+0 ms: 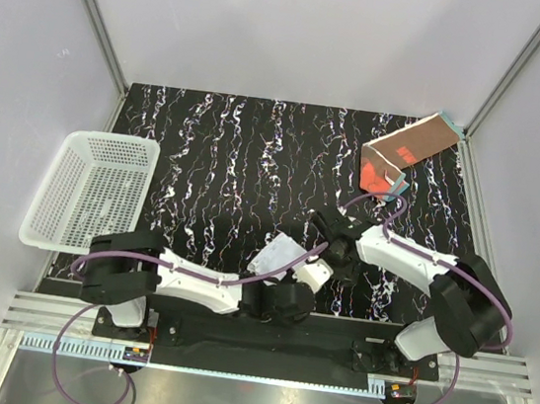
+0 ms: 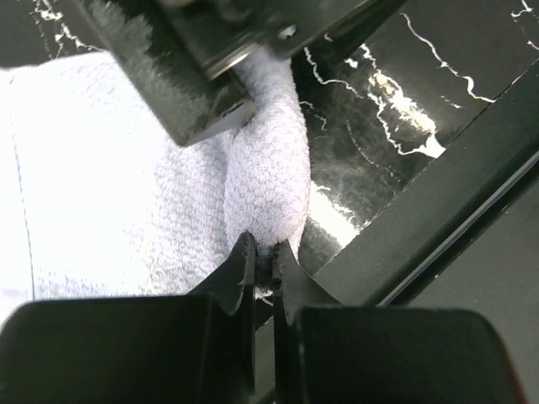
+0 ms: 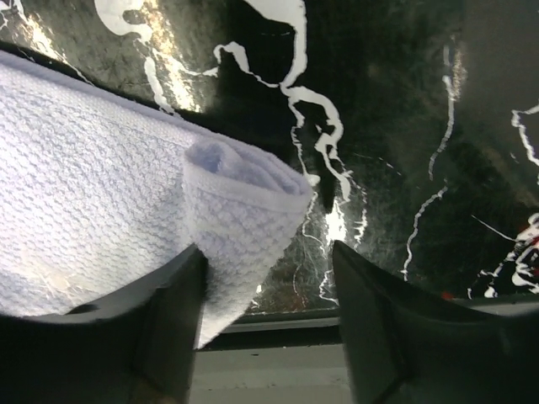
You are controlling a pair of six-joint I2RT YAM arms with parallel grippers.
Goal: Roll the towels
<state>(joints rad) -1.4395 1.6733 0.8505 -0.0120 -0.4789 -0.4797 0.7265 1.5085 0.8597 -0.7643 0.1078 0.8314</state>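
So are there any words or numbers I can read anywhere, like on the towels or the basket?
There are none to read in any view.
white towel: plain bumpy weave, no label showing.
brown towel: a red-orange patch, no letters visible on it.
basket: only rows of holes, no writing.
table: the white squiggles are a marble pattern, not letters.

Top view, as I see it from my station. My left arm (image 1: 194, 287) extends rightward along near edge; my right arm (image 1: 412, 261) extends leftward. Left gripper (image 1: 290, 289) and right gripper (image 1: 337, 241) meet at white towel (image 1: 277, 256), bunched, front centre of black marbled table (image 1: 216, 155). Rust-brown towel (image 1: 406, 150), folded, red-orange patch showing, at far right corner, well apart. White perforated basket (image 1: 92, 189) at left edge.
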